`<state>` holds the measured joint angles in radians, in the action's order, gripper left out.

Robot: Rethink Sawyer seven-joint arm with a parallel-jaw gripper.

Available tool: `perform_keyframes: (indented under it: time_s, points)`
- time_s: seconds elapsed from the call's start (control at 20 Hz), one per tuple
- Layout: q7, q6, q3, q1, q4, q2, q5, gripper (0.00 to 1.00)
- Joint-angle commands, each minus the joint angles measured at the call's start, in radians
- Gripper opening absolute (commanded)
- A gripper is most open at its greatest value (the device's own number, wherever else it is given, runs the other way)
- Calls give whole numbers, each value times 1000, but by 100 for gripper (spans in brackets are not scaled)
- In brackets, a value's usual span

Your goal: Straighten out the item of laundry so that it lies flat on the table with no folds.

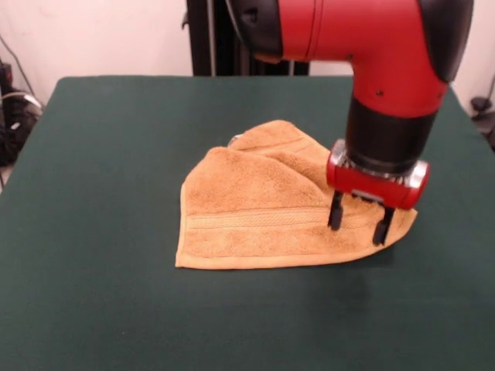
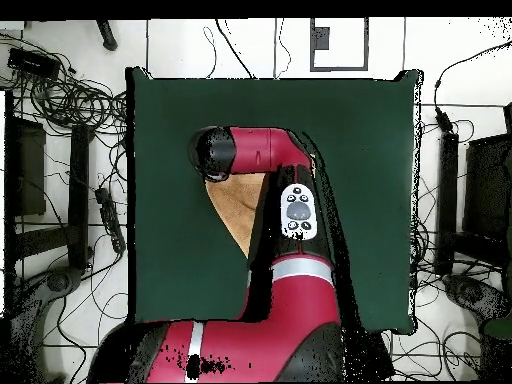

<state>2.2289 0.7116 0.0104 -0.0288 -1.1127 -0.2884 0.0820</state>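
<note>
- I am hovering my hand (image 1: pixel 360 222) over the washcloth (image 1: pixel 263 212), at about four o'clock from the cloth's middle in the front view, close to its near edge.
- My two fingers (image 1: pixel 336 210) are standing spread apart, tips a little above the terry surface; I am pinching nothing, and the tips are not touching the cloth.
- The washcloth is lying near the middle of the bench (image 1: pixel 100 232), still folded: an upper layer is lying turned over the lower one, with a raised crease running from ten toward four o'clock, and the outline is closer to a triangle than a square.
- In the overhead view my arm is covering most of the cloth; only a tan wedge (image 2: pixel 238 200) is showing.
- I judge I am at the grasping step, with the flattening barely begun.
- Next, I am thinking the move calls for closing on the top layer alone and drawing it outward, away from the fold, without dragging the layer underneath.
</note>
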Motion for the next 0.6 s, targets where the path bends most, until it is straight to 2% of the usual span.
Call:
perform_keyframes:
  time_s: [0.05, 0.3, 0.6]
  points:
    - [197, 24, 7, 48, 173, 181, -40, 100]
    - [234, 52, -11, 80, 208, 198, -61, 100]
    - [370, 129, -83, 151, 214, 210, -107, 100]
